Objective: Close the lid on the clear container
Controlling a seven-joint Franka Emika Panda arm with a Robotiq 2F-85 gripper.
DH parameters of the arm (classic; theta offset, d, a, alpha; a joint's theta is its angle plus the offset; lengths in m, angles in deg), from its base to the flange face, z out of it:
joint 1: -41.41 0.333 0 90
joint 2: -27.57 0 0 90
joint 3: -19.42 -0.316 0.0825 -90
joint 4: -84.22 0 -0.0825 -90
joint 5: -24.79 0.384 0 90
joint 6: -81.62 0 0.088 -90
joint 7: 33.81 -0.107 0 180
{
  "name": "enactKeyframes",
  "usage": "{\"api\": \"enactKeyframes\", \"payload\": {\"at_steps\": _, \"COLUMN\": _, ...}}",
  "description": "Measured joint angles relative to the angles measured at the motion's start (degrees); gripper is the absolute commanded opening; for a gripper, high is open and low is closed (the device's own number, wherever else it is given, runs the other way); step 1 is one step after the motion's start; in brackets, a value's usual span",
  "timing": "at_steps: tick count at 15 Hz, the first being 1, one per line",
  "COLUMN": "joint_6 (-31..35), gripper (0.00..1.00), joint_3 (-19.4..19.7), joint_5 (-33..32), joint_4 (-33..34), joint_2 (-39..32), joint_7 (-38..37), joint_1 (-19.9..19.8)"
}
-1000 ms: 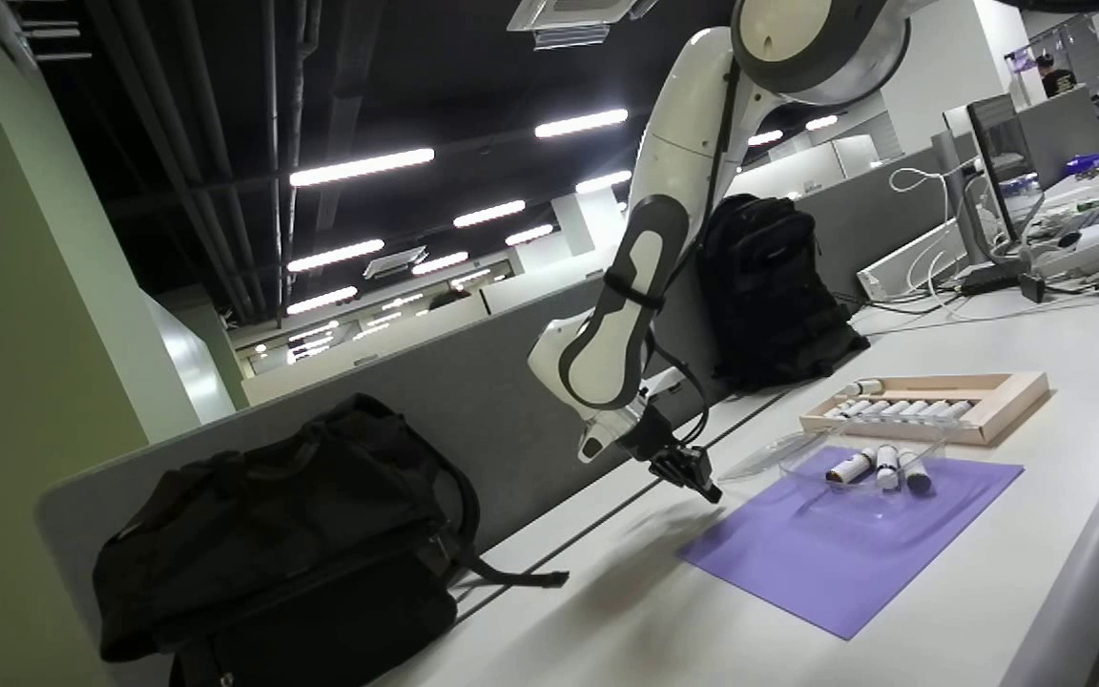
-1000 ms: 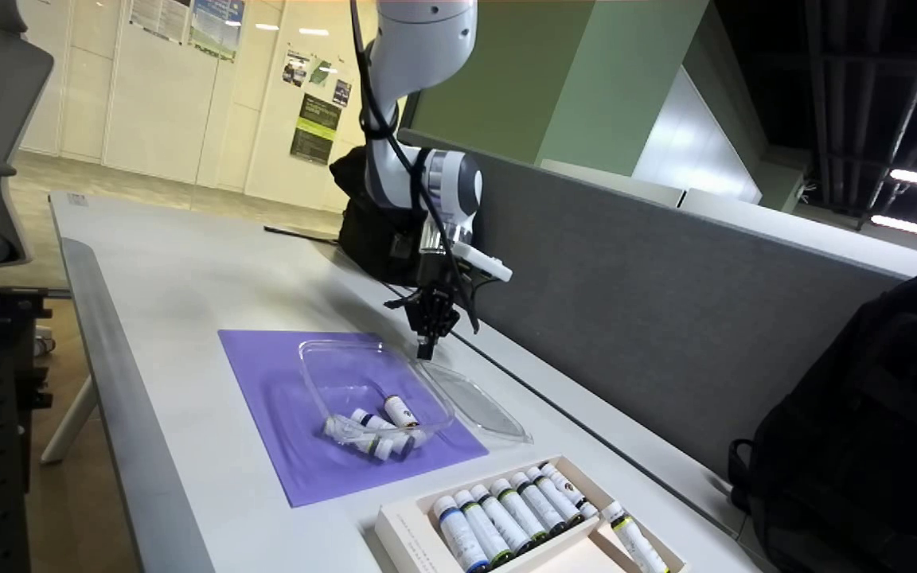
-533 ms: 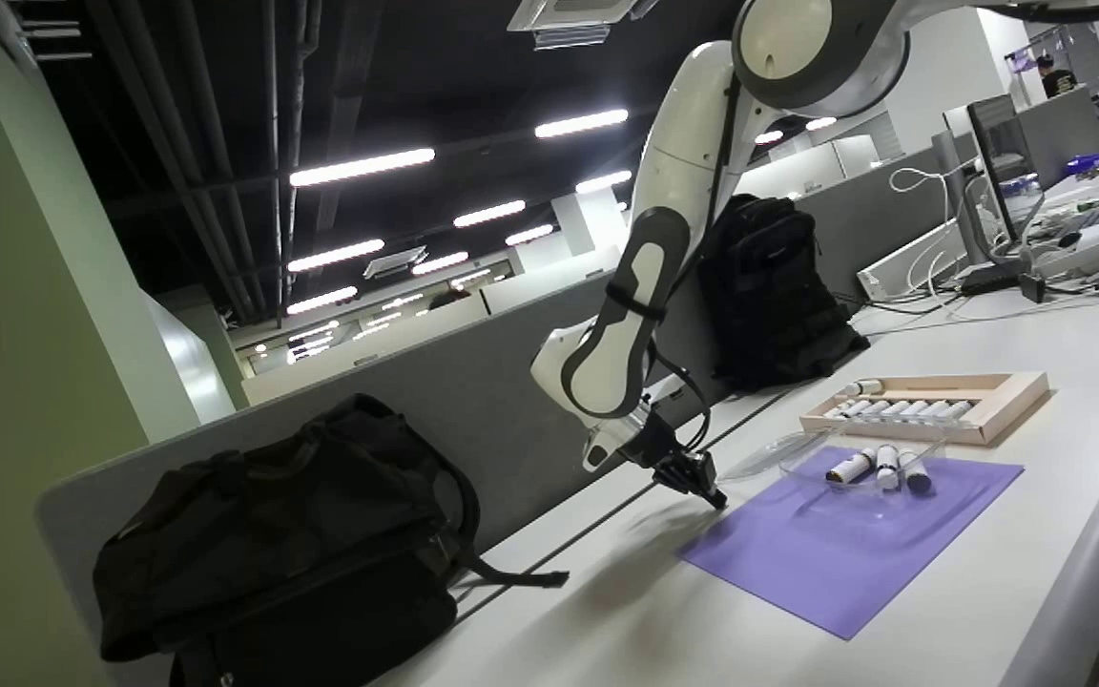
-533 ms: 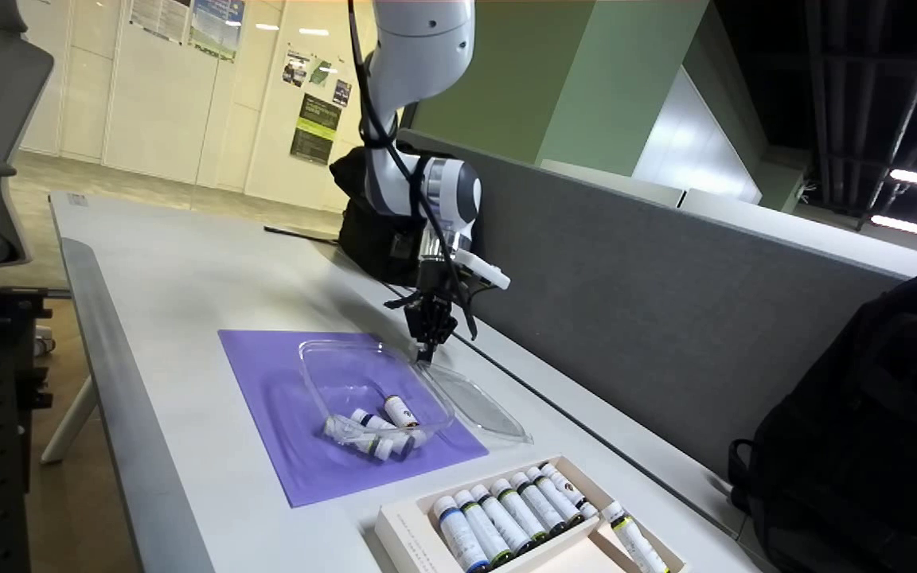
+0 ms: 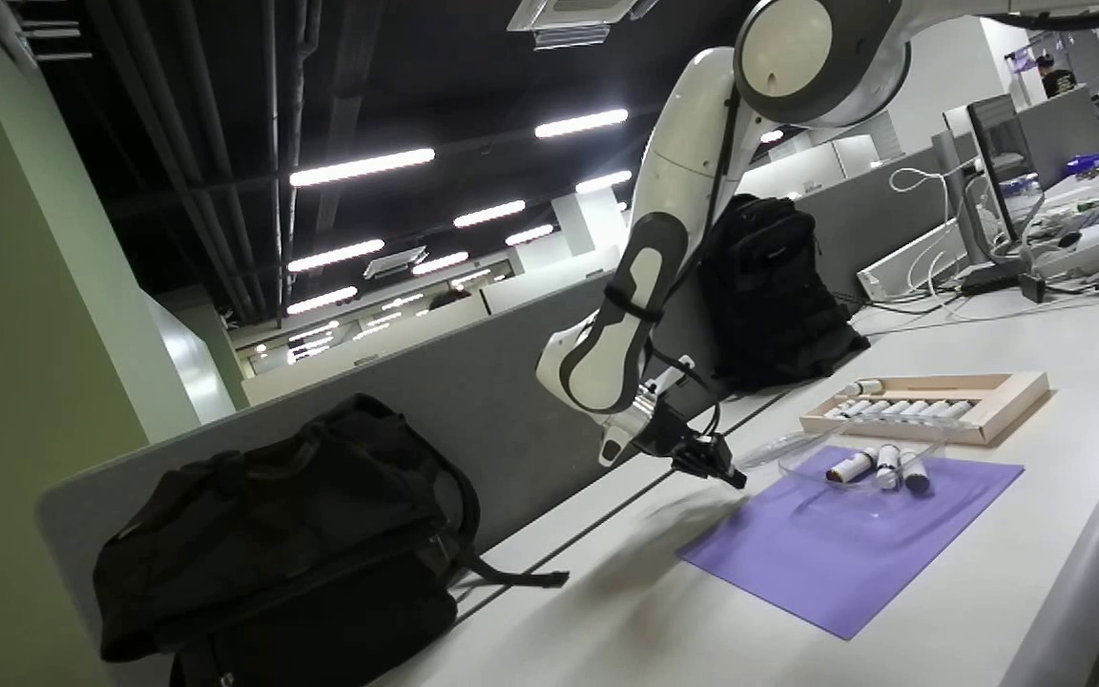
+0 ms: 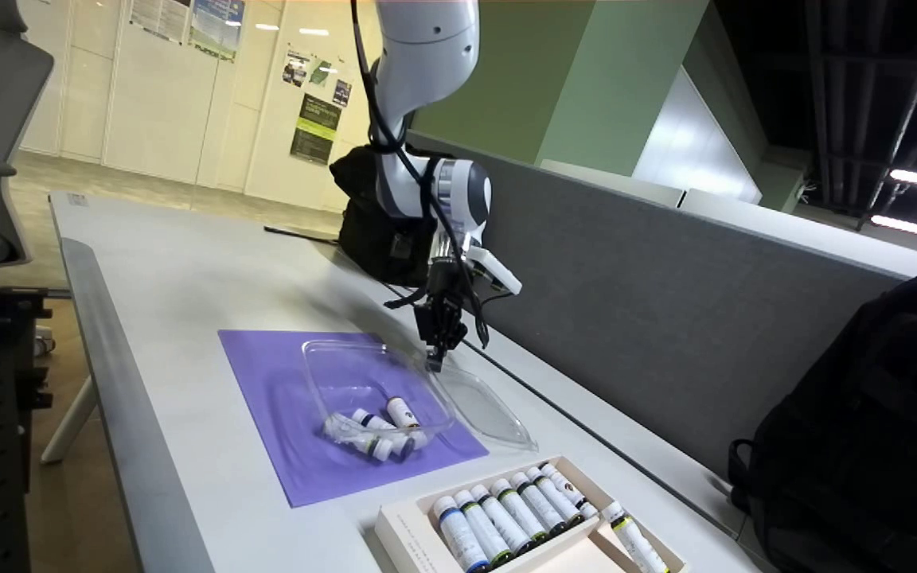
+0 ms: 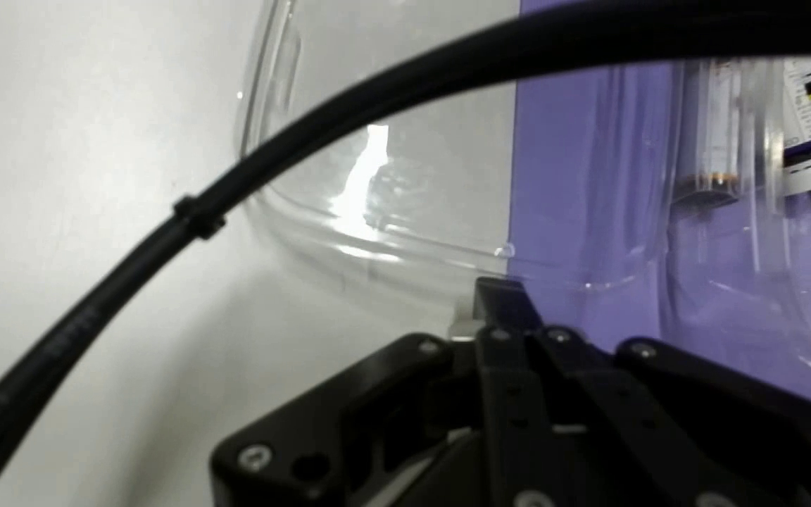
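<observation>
In an exterior view, the clear box (image 6: 347, 370) sits on a purple mat (image 6: 279, 430) with little bottles (image 6: 400, 412) in it. Its lid (image 6: 484, 407) is open, out beside the box on the side of the gray wall (image 6: 626, 247). The tip of the end effector (image 6: 434, 362) is at the lid's edge, just beside the box.

In an exterior view, a wooden tray (image 5: 1012, 410) with more bottles (image 5: 898, 410) is near the box on the white counter (image 5: 1003, 563).

In the wrist view, the end effector's fingers (image 7: 504, 303) are close together by the lid's edge; I can't tell if they pinch it.
</observation>
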Motion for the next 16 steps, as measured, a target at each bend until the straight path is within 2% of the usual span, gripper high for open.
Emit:
{"api": "enactKeyframes", "payload": {"at_steps": 10, "joint_6": -7.0, "gripper": 0.0, "joint_3": 1.6, "joint_5": -0.9, "joint_4": 4.5, "joint_2": -1.0, "joint_7": 0.5, "joint_1": 0.9}}
{"api": "enactKeyframes", "payload": {"at_steps": 16, "joint_6": -7.9, "gripper": 0.0, "joint_3": 3.1, "joint_5": -2.5, "joint_4": 5.4, "joint_2": -1.0, "joint_7": 1.4, "joint_1": 0.8}}
